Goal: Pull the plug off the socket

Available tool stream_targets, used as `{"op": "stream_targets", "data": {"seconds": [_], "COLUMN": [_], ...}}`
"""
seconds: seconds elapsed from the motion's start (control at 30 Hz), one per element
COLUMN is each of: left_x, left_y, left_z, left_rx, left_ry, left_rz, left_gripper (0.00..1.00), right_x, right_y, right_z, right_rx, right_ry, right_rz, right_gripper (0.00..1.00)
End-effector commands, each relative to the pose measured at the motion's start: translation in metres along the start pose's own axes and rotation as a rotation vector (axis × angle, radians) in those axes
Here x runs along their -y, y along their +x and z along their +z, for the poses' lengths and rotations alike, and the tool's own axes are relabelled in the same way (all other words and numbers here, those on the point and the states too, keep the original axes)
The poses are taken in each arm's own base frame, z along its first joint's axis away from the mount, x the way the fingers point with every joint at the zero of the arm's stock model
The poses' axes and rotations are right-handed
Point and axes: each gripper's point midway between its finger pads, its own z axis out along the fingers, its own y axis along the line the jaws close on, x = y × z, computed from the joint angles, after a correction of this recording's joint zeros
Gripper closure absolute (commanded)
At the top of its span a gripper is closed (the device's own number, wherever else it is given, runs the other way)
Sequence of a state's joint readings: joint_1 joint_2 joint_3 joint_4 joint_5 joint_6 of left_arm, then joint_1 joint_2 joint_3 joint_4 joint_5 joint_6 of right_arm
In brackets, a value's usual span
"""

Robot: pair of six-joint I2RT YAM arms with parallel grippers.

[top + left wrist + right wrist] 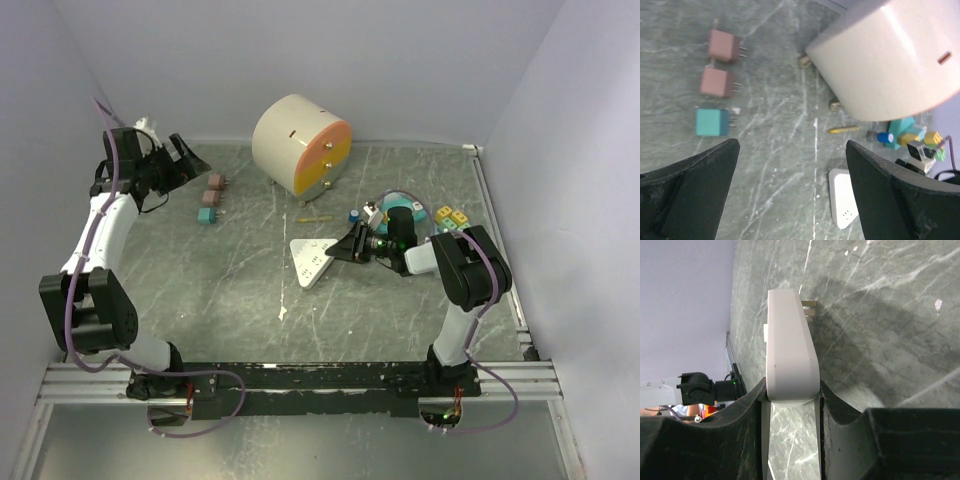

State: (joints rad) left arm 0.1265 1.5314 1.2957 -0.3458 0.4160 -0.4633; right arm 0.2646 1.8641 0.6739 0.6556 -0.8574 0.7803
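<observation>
The left fingers [188,157] stand spread as wide as they go and hold nothing, hanging above the worktop [220,300] at its far left. In the left wrist view three plugs lie in a row just beyond the left-hand finger. The teal plug [711,122] is nearest the fingers, a brown plug [716,82] comes next, and a second brown plug [723,45] lies farthest. All three lie loose on the worktop with their prongs pointing towards the drum [295,140], a cream cylinder with an orange and yellow face that stands beyond the right-hand finger. A thin yellow stick [844,129] lies near the drum's foot. The right fingers [352,243] are closed part-way and clamp the white socket [312,260], a flat triangular block, by one corner. In the right wrist view the block sits edge-on between the two fingers, touching both, and two metal prongs [809,307] stick out of its far part on the side facing the worktop. The socket is well apart from the plugs, near the middle of the worktop. Behind the right fingers, beside the arm, lies a cluster of small teal, yellow and green parts [445,215].
</observation>
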Motion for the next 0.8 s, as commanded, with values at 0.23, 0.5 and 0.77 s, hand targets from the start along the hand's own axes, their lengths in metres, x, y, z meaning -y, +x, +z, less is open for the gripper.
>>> {"op": "stream_targets", "data": {"seconds": [0.23, 0.5, 0.77], "left_x": [0.081, 0.125, 0.135], "left_y": [0.023, 0.044, 0.044], "left_z": [-0.015, -0.023, -0.033], "left_rx": [-0.041, -0.079, -0.082], "left_ry": [0.239, 0.331, 0.353], "left_rz": [0.121, 0.189, 0.204], "left_gripper": [0.01, 0.00, 0.01], "right_x": [0.066, 0.074, 0.080], "right_y": [0.044, 0.044, 0.029], "right_z": [-0.046, -0.115, -0.200], "right_rx": [0.023, 0.227, 0.468], "right_ry": [0.302, 0.460, 0.837], "right_rz": [0.162, 0.269, 0.315], "right_gripper": [1.00, 1.00, 1.00]}}
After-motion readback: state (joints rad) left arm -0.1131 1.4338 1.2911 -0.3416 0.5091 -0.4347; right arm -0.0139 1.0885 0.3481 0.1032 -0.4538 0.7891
